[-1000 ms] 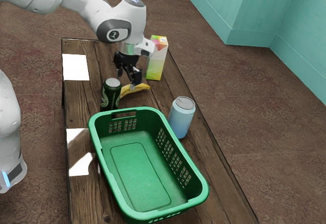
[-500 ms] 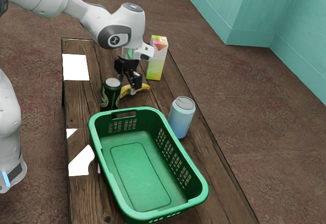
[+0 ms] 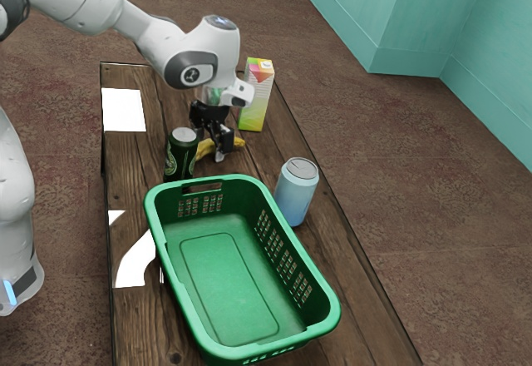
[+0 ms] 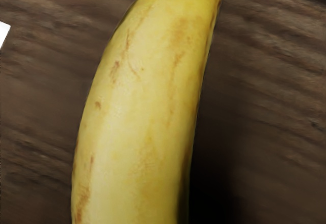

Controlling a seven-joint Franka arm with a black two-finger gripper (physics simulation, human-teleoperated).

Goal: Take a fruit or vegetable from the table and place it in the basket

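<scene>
Teal walls (image 3: 490, 33) stand at the far right of the exterior view, over a wide brown floor (image 3: 399, 158). On that floor I have the wooden table (image 3: 137, 166), and the white arm (image 3: 91, 4) reaches over it from the far left. The green basket (image 3: 224, 283) takes up the near part, upright, with nothing in it. Beyond it on the right stands the tall carton (image 3: 256, 104); the pale blue can (image 3: 295, 195) is just beside the basket's right rim, and the dark green can (image 3: 180, 158) is by its far left corner.

My target, the banana (image 4: 137, 107), lies on the wood past the basket's far end, between the dark green can and the carton. My gripper (image 3: 210, 148) is low over it, its two fingers standing apart with the banana between them, so I judge this the last of the approach. I'd check that the tips reach below the fruit's widest part, centre on its middle, and close square across it so it doesn't roll or twist. The dark green can is near enough to be knocked, so after a firm grip I'd lift straight up before turning toward the basket
</scene>
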